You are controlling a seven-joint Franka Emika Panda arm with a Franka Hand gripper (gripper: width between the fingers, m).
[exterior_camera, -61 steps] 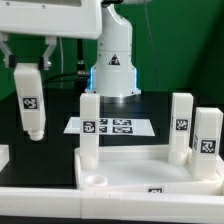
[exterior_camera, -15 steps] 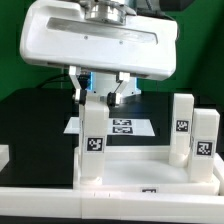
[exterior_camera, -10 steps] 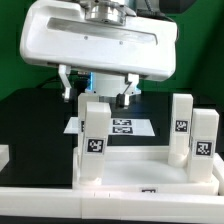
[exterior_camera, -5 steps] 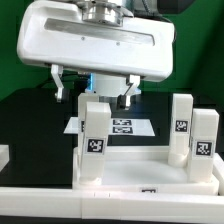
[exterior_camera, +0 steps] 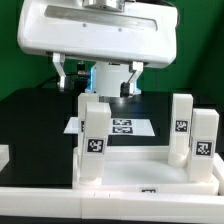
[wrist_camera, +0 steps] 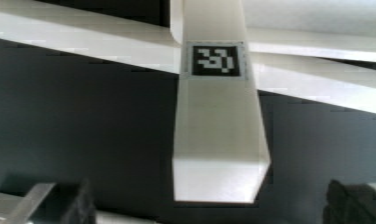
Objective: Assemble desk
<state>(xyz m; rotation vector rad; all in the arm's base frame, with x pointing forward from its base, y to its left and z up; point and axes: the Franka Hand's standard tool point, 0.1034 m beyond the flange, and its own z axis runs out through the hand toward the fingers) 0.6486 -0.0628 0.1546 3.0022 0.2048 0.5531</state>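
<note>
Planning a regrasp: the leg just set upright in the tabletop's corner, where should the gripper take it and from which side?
Judging by its pose, take the leg from above, on the plain upper section over its tag. It stands upright in the tabletop, top end free, and the open gripper hangs right over it.

tabletop [exterior_camera: 150, 170]: front partly hidden (behind white rail) | marker board [exterior_camera: 122, 127]: partly hidden (behind leg [exterior_camera: 95, 140])

Lab; marker board [exterior_camera: 118, 127]; green backdrop [exterior_camera: 20, 80]

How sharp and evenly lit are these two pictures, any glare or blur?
Exterior view: even light, the tag on the nearest leg reads fairly crisp, the arm's white housing fills the top and looks bright. Wrist view: the leg is bright white, its tag fairly sharp, with the open gripper's fingers dark at the edge.
</note>
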